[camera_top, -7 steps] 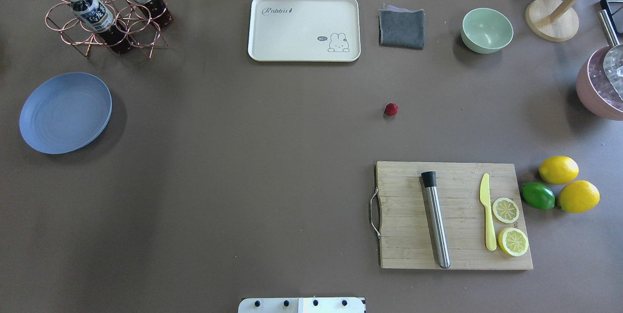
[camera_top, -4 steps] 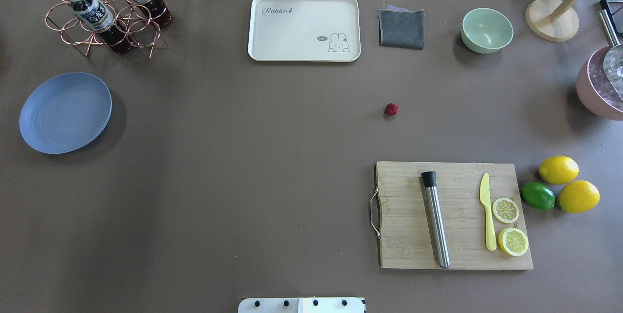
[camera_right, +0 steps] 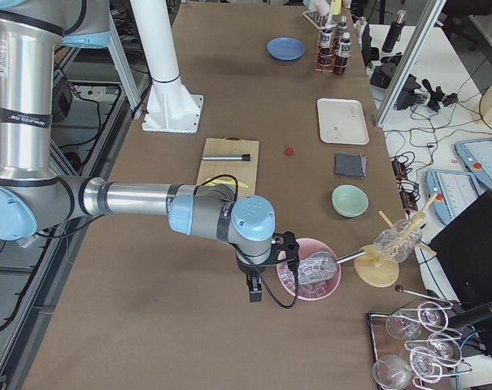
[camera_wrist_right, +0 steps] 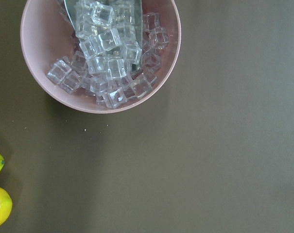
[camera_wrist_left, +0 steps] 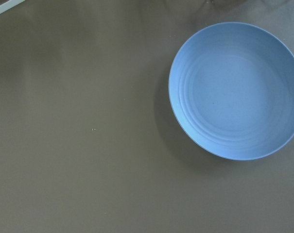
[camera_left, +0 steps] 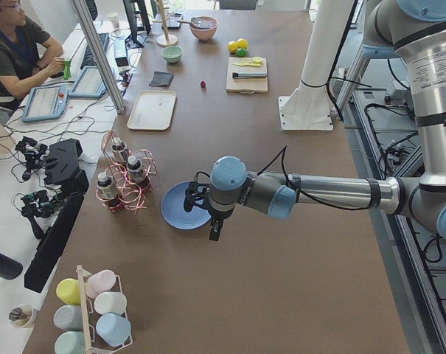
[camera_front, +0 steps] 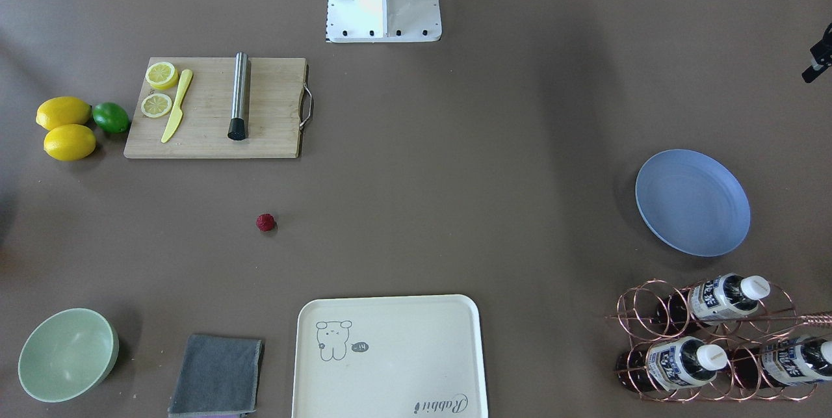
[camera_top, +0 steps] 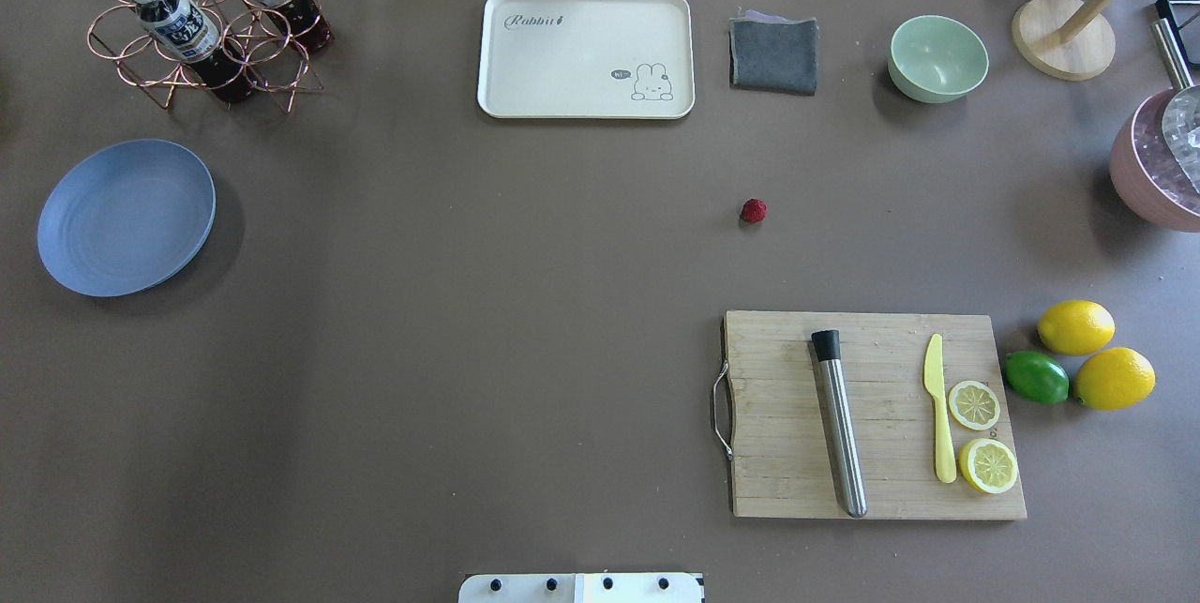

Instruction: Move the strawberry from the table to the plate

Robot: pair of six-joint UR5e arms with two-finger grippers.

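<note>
The strawberry [camera_top: 753, 210] [camera_front: 265, 222], small, dark red and bumpy, lies alone on the brown table [camera_top: 487, 303], right of centre. The blue-grey plate [camera_top: 127, 217] [camera_front: 692, 202] [camera_wrist_left: 236, 90] sits at the far left with nothing on it. My left gripper [camera_left: 215, 230] shows only in the exterior left view, hanging beside the plate [camera_left: 180, 214] near the table's end; it is open. My right gripper [camera_right: 254, 288] shows only in the exterior right view, next to a pink bowl, far from the strawberry [camera_right: 289, 150]; it is open too.
A wooden cutting board [camera_top: 872, 415] carries a steel muddler, a yellow knife and lemon slices. Two lemons [camera_top: 1076, 326] and a lime lie beside it. Along the far edge stand a cream tray [camera_top: 586, 54], grey cloth, green bowl [camera_top: 937, 57] and bottle rack [camera_top: 202, 22]. The pink bowl [camera_wrist_right: 100, 53] holds ice. A person sits past the table's far side [camera_left: 20, 51].
</note>
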